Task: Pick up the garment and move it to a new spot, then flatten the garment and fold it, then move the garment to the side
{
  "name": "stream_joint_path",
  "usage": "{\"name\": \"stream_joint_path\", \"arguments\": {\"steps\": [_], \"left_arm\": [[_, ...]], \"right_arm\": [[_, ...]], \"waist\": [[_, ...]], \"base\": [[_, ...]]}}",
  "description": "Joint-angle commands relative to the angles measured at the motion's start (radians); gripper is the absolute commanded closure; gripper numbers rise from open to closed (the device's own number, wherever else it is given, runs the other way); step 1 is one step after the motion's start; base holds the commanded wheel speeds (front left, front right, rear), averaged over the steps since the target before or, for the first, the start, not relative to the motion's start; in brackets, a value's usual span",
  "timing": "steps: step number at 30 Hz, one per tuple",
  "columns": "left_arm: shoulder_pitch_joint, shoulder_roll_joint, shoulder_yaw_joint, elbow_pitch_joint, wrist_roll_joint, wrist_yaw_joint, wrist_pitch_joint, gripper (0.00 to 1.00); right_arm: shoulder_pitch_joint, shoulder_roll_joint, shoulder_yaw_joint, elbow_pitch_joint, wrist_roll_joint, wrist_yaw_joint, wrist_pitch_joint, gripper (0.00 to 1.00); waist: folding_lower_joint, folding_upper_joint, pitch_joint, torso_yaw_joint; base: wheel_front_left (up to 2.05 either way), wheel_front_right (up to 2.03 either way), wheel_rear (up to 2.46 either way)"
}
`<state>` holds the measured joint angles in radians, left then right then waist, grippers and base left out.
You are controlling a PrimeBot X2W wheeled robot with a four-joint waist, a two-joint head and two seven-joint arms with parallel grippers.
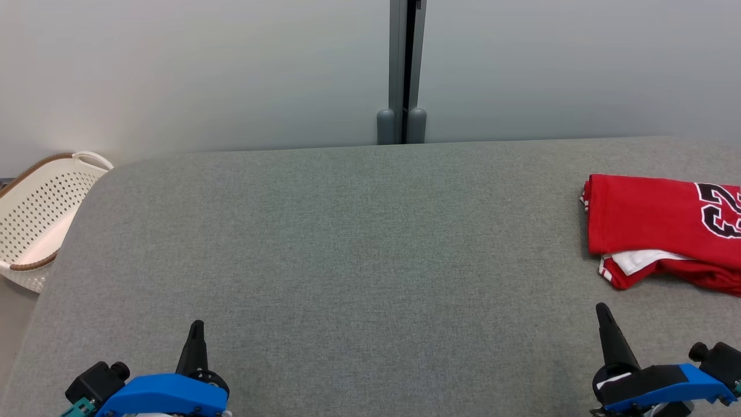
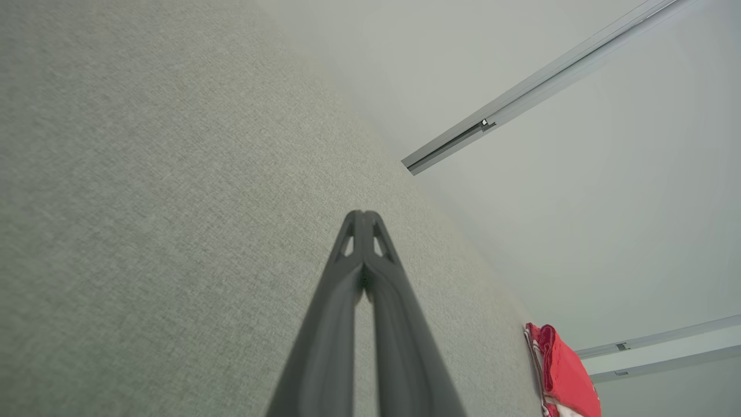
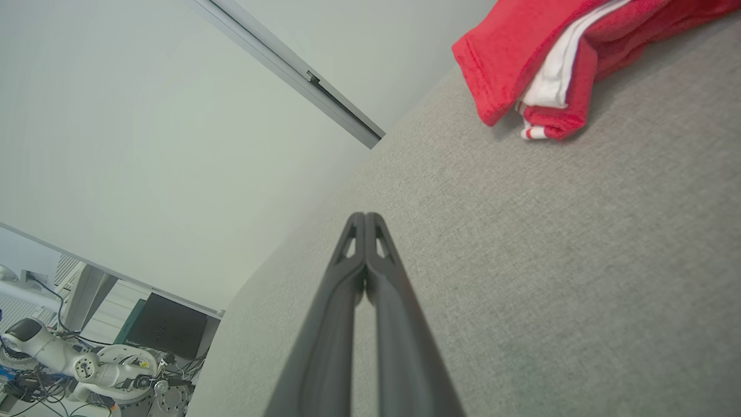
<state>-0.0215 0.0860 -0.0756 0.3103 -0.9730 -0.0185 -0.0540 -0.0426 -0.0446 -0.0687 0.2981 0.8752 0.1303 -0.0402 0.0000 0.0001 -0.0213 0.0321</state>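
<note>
Layout, near to far. Left gripper [image 1: 195, 335] sits at the lower left and right gripper [image 1: 604, 315] at the lower right. Both are low over the grey fabric table [image 1: 347, 249] with tips pointing away from the robot. Beyond the right gripper, near it but apart, lies the garment [image 1: 648, 214]: a red jersey with a dark number, folded into a compact stack at the right side of the table. The edge of the head view cuts it off. A white perforated basket [image 1: 35, 214] stands off the table's far left corner. A grey post [image 1: 405, 69] runs up the pale wall behind.

Judgement: fold looks done and the garment already sits to the side, so the task appears at or near its end.

Risks:
- The near corner of the stack is loose, with a white layer and a striped hem poking out. A rightward or forward sweep of the right arm could catch them and open the fold.
- A regrasp that pinches only the top layer would peel the stack apart.
- Dragging over the cloth surface would rumple the lower layers.
- Margin to the table's right edge cannot be judged, so a push that way might tip the garment off.

Jaws: on both grippers the fingers meet at the tips, fully closed. Nothing is held, and neither touches the garment.
</note>
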Motion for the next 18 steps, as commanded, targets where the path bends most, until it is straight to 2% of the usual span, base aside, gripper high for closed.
{"name": "stream_joint_path", "arguments": {"steps": [1, 18], "left_arm": [[-0.028, -0.002, 0.014, -0.017, -0.031, -0.009, 0.008, 1.00], [-0.047, -0.012, 0.063, -0.032, -0.200, -0.038, 0.053, 1.00]], "right_arm": [[-0.034, -0.005, -0.004, -0.019, 0.039, 0.001, 0.007, 1.00], [-0.046, -0.006, -0.016, -0.029, 0.233, 0.001, 0.049, 1.00]], "waist": [[0.0000, -0.0001, 0.000, -0.001], [0.0000, -0.0001, 0.006, -0.007]], "base": [[0.00, 0.00, 0.00], [0.00, 0.00, 0.00]]}}
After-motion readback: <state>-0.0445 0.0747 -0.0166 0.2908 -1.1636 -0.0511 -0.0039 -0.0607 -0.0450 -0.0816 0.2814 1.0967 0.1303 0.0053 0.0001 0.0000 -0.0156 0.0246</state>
